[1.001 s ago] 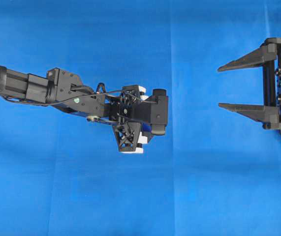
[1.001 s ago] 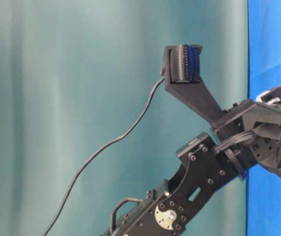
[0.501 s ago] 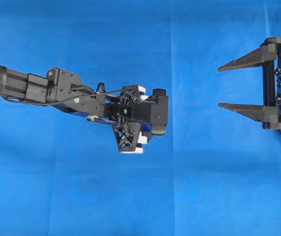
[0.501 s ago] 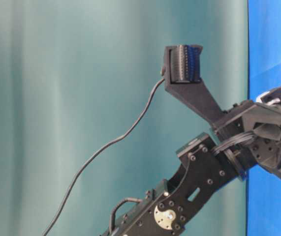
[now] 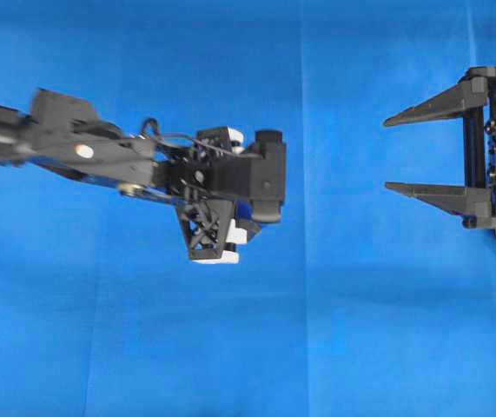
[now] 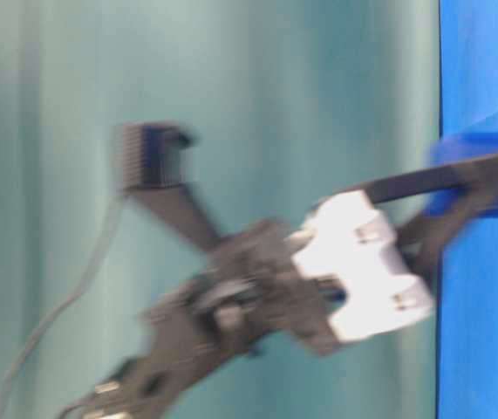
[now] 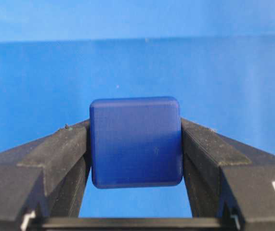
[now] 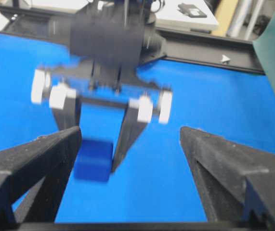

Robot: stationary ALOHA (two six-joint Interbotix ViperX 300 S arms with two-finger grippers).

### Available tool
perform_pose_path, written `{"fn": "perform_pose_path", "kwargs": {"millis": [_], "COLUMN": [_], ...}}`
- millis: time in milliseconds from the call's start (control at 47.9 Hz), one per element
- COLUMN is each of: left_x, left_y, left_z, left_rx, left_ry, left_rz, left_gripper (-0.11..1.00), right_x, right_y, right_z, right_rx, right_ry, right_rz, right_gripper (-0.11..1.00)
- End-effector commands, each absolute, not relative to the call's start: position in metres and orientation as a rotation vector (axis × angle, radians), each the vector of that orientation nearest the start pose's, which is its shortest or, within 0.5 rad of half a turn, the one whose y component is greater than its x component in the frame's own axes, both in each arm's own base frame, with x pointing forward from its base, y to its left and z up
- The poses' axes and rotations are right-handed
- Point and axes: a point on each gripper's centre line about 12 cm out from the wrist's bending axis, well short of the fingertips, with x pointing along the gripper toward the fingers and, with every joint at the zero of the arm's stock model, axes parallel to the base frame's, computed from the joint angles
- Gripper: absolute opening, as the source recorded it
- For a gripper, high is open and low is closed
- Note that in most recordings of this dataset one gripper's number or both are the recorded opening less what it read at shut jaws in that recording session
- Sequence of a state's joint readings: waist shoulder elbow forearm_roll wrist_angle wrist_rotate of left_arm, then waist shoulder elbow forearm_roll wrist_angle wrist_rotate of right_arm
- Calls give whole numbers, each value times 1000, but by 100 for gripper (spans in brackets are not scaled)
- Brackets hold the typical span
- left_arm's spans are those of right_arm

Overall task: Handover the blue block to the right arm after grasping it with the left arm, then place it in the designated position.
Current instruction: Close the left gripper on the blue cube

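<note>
- left claw (image 7: 136,192) is clenched on the block (image 7: 136,142); both fingers (image 7: 62,149) press its side faces, seen square-on from the left wrist view.
- block is a dark navy cube with rounded edges, darker than the cloth (image 7: 137,62) behind it.
- right wrist view: the block (image 8: 94,161) sits at the tips of the left claw (image 8: 96,159), low between its two black fingers, white brackets (image 8: 60,94) above. the view is blurred, so i cannot tell if the block clears the cloth.
- overhead: left arm (image 5: 82,156) reaches in from the left edge, claw end (image 5: 230,217) pointing down near the middle of the worktop (image 5: 360,330); the block itself is only partly hidden under the claw body there.
- table-level view is heavily blurred; white bracket (image 6: 362,266) and a blue smear at the cloth edge are all that reads.
- right claw (image 5: 395,152) is released, fingers spread wide, level, tips facing left toward the left arm.
- right claw holds nothing; in its own wrist view both fingers (image 8: 36,159) frame the left claw with clear gaps.
- the two claws are well apart overhead, bare blue cloth between them.
</note>
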State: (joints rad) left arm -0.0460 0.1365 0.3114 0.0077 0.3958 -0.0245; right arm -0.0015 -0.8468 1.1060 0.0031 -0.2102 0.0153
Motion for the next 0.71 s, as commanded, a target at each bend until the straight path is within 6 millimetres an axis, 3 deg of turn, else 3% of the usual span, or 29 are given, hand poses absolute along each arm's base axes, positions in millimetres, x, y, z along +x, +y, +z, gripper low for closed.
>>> {"fn": "perform_pose_path", "kwargs": {"millis": [0, 396, 688], "left_x": [445, 427, 422], "left_y": [-21, -19, -14], "left_z": [246, 336, 362], "left_rx": [3, 14, 22], "left_ry": [758, 682, 708], "left_rz": [-35, -37, -26], "left_gripper": [49, 49, 49], "right_x": [226, 226, 226], "right_y": [-1, -1, -1], "right_z": [299, 299, 300], "right_rx": [21, 21, 21], "right_ry": [18, 18, 17], "right_rz": [-5, -5, -5], "right_gripper": [97, 97, 97]}}
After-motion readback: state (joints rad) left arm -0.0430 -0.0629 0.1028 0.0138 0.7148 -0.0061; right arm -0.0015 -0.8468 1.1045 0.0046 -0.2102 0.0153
